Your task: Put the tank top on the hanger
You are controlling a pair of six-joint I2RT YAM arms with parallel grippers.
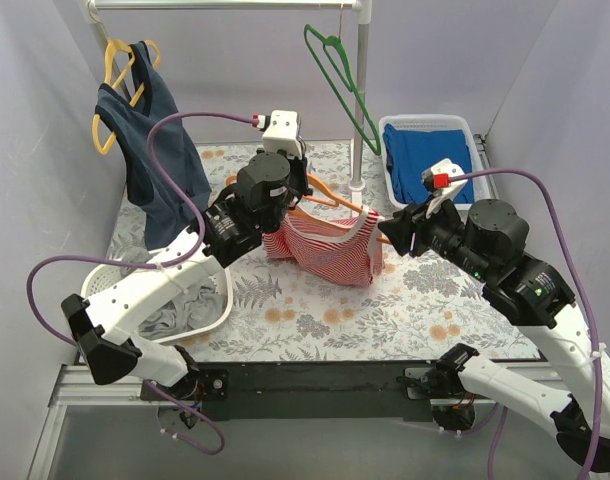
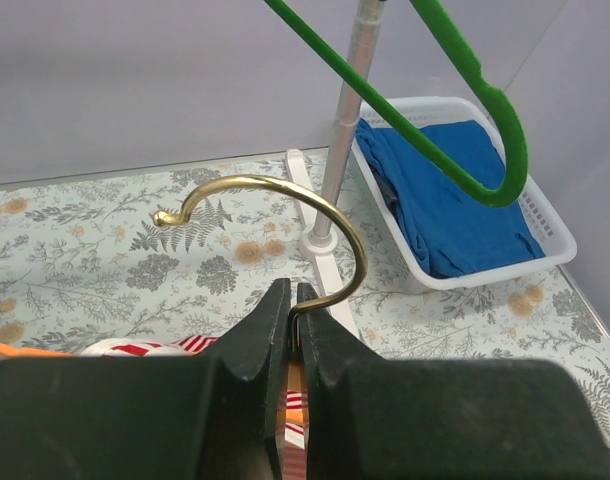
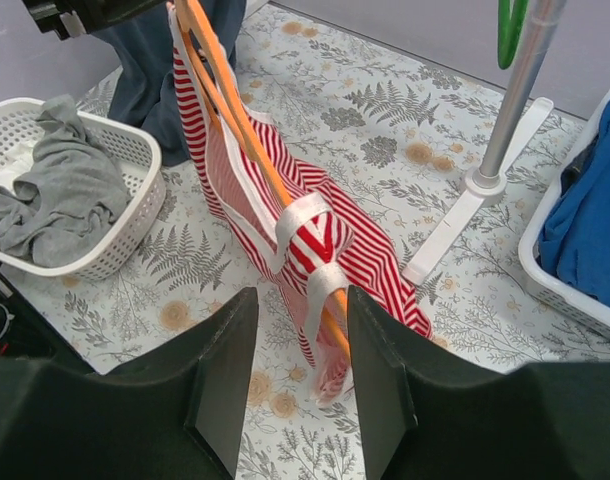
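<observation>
Floral-printed cloth covered the table (image 1: 315, 315). Above it the tank top (image 1: 330, 250) was seen hung on the hanger (image 1: 320, 188), suspended between the two arms with its hem towards the tabletop. Whether the hem touched the cloth could not be told.

The hanger's long axis ran across the top view from the left gripper (image 2: 293, 300), farther back, down to the right gripper (image 3: 300, 300), nearer the bases. Its brass hook (image 2: 285, 185) was pinched at the stem between the clenched left fingers, arching up and away from them with its tip curled leftward.

The right fingers were spread apart, straddling the orange arm's end and a pale strap (image 3: 310, 215) without visibly pressing on either.

Two risks were judged to remain. The strap sat bunched close to the arm's tip, so a drag by the right fingers on withdrawal could pull it off the end. The thin hook stem could also swivel within the left pinch, by which the hanger would be tilted and the top shed towards the lower side.
</observation>
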